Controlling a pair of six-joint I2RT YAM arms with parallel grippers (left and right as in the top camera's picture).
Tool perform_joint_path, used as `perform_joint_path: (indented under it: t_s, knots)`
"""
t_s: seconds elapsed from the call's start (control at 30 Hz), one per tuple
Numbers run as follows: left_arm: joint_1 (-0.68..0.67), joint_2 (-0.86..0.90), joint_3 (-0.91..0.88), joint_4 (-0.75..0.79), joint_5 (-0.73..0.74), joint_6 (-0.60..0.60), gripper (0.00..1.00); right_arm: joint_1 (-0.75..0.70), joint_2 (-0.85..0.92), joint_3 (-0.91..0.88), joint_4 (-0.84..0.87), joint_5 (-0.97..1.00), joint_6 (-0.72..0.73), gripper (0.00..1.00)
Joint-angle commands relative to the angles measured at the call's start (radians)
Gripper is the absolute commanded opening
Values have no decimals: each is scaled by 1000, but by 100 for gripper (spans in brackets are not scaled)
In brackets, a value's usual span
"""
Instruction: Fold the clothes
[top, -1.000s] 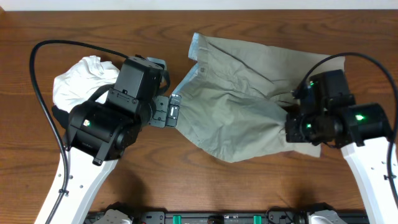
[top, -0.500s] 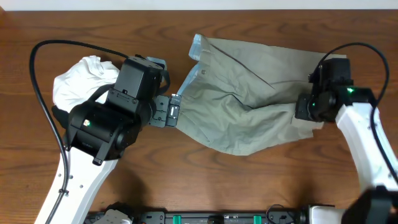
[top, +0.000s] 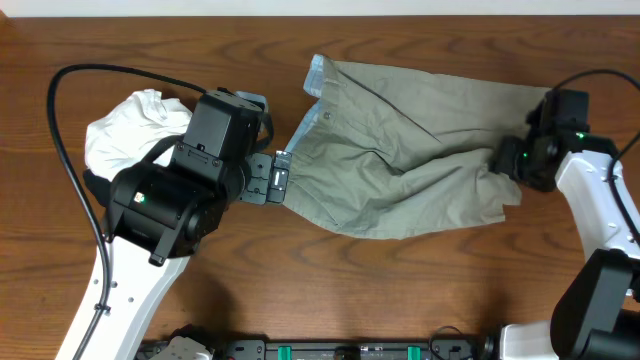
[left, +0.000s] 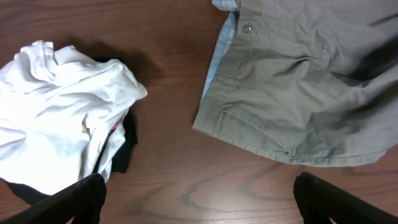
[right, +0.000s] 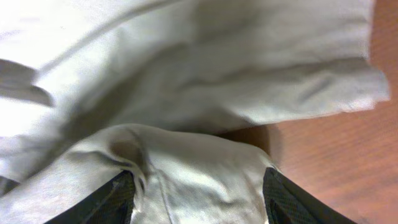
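Rumpled khaki cotton trousers (top: 400, 150) lie on the brown wooden tabletop (top: 300, 290). Their leg end is bunched loosely between the right jaws, which stand parted. The waistband is ahead and right of the left jaws, which are wide and empty. Smooth the legs flat before folding. A crumpled white garment (left: 56, 118) sits ahead-left of the left jaws.
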Motion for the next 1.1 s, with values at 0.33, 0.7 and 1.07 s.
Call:
perform_joint_path:
  t_s: [0.33,0.7,1.07]
  knots:
    - [1,3,9,13,-12,-9,98,-24,5,-51,-196,-188,-74,50]
    - [1,9,9,59,-12,-9,98,-11,5,-161,41,-18,70,19]
    - [1,9,9,71,-12,-9,98,-153,4,-39,90,-213,-17,12]
